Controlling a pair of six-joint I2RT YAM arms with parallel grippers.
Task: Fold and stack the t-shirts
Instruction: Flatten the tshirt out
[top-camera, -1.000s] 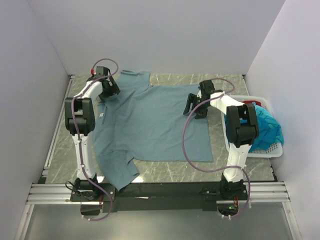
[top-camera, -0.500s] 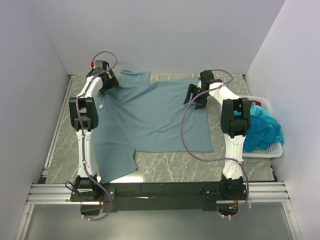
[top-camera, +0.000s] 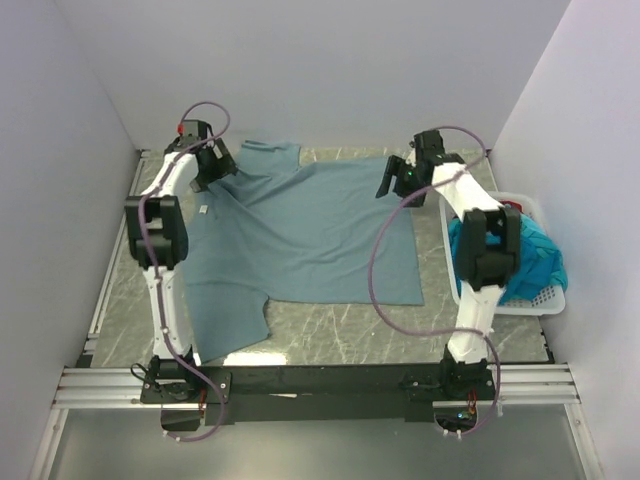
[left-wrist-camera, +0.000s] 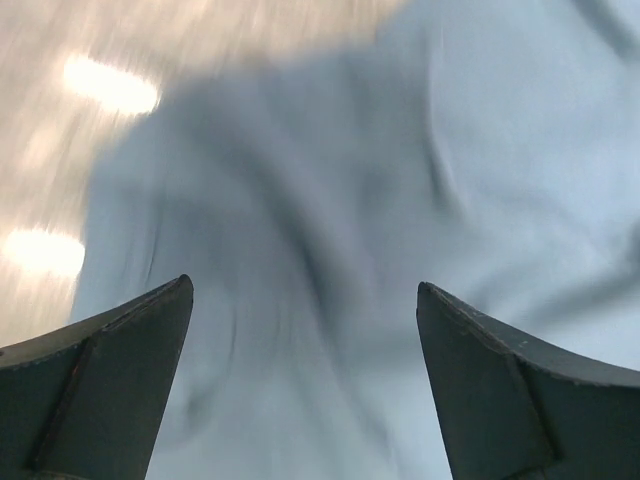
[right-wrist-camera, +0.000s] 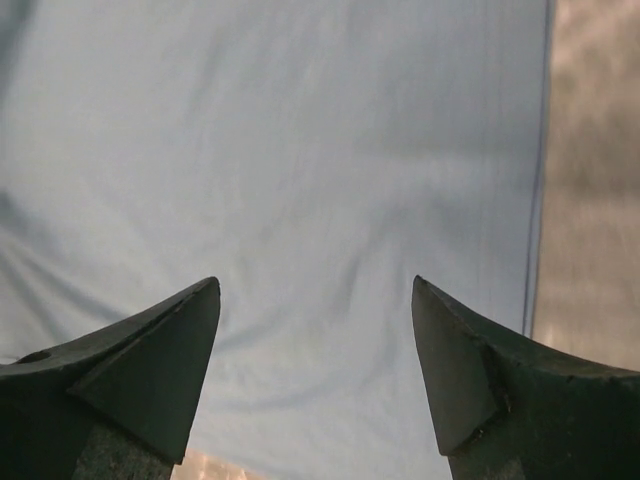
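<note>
A large grey-blue t-shirt (top-camera: 300, 235) lies spread flat on the marble table. My left gripper (top-camera: 222, 168) is open and empty above the shirt's far left shoulder; the left wrist view shows blurred grey-blue cloth (left-wrist-camera: 330, 220) between its fingers. My right gripper (top-camera: 392, 184) is open and empty above the shirt's far right corner; the right wrist view shows smooth cloth (right-wrist-camera: 300, 170) and its hem edge. A turquoise t-shirt (top-camera: 525, 255) and a red one (top-camera: 500, 205) lie bunched in the basket.
A white lattice basket (top-camera: 545, 296) stands at the table's right edge. White walls enclose the table on three sides. Bare marble (top-camera: 340, 335) shows in front of the shirt. The arm bases sit on the black rail at the near edge.
Both grippers have moved toward the back of the table, each to a far corner of the grey-blue shirt. The shirt's right side still lies flat and spread.
</note>
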